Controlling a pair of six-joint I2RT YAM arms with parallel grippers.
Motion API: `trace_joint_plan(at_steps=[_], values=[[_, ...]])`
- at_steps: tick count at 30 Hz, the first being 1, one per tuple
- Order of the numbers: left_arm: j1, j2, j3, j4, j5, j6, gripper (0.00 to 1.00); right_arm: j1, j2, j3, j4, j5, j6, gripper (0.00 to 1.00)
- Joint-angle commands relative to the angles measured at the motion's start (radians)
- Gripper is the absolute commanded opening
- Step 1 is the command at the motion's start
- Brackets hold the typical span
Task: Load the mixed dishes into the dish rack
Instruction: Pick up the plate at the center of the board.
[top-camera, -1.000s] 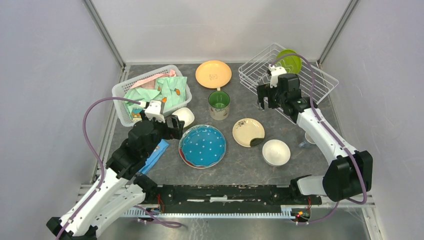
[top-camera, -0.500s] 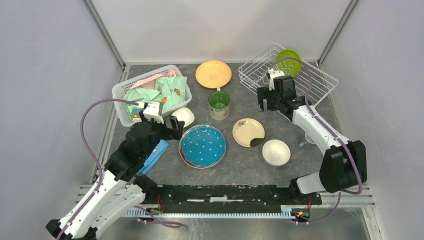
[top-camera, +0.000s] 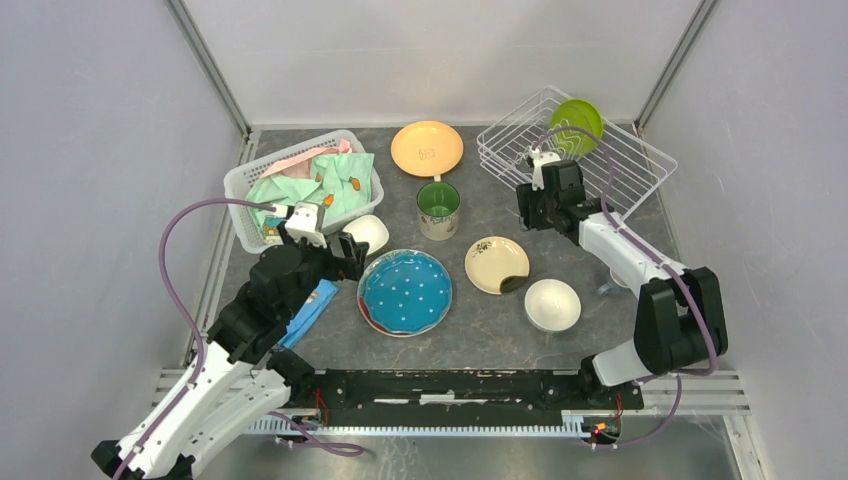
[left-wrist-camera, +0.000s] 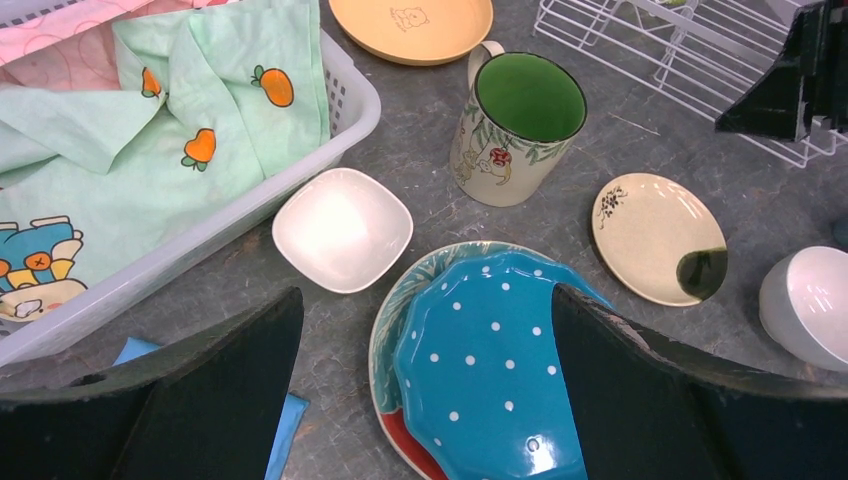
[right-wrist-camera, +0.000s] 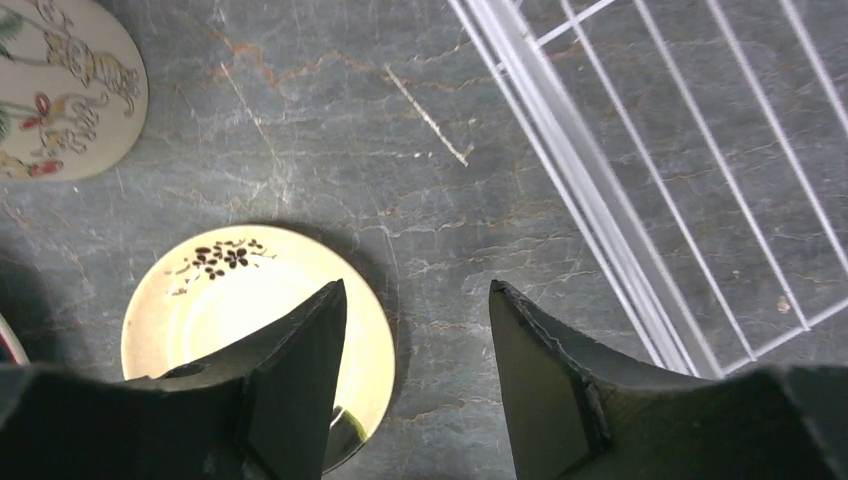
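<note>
The white wire dish rack (top-camera: 620, 165) stands at the back right with a lime-green plate (top-camera: 577, 125) upright in it. My right gripper (top-camera: 524, 212) hangs open and empty just left of the rack, over bare table between the cream plate (right-wrist-camera: 230, 300) and the rack's edge (right-wrist-camera: 560, 170). My left gripper (left-wrist-camera: 428, 295) is wide open above the blue white-dotted plate (left-wrist-camera: 490, 370), which lies on a red plate (left-wrist-camera: 410, 440). Around it are a small white square bowl (left-wrist-camera: 342, 228), a beige mug (left-wrist-camera: 520, 130) green inside, an orange plate (top-camera: 427, 148) and a round white bowl (top-camera: 552, 304).
A white plastic basket (top-camera: 240, 185) of clothes fills the back left. A folded blue cloth (top-camera: 310, 308) lies beside my left arm. A small pale thing (top-camera: 610, 282) sits half hidden behind my right forearm. Grey walls close in both sides.
My right gripper has drawn back from the rack, down and left towards the cream plate, and its jaws have narrowed. The left arm has not moved.
</note>
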Motion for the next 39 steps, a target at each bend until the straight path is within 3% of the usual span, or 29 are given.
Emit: trace_joint_plan(at_steps=[1,6,22,39], values=[[-0.004,0.003,0.004,0.034,0.021,-0.005,1.0,0.003,0.028,-0.02,0.043,-0.079,-0.084,0.63],[-0.004,-0.001,0.003,0.038,0.007,-0.004,1.0,0.001,0.119,0.013,-0.054,-0.15,-0.236,0.66],[-0.004,-0.002,0.002,0.033,0.0,-0.003,1.0,-0.051,0.223,-0.015,-0.082,-0.362,-0.327,0.78],[-0.004,-0.012,0.002,0.035,-0.01,-0.001,1.0,-0.076,0.271,-0.046,-0.063,-0.467,-0.356,0.54]])
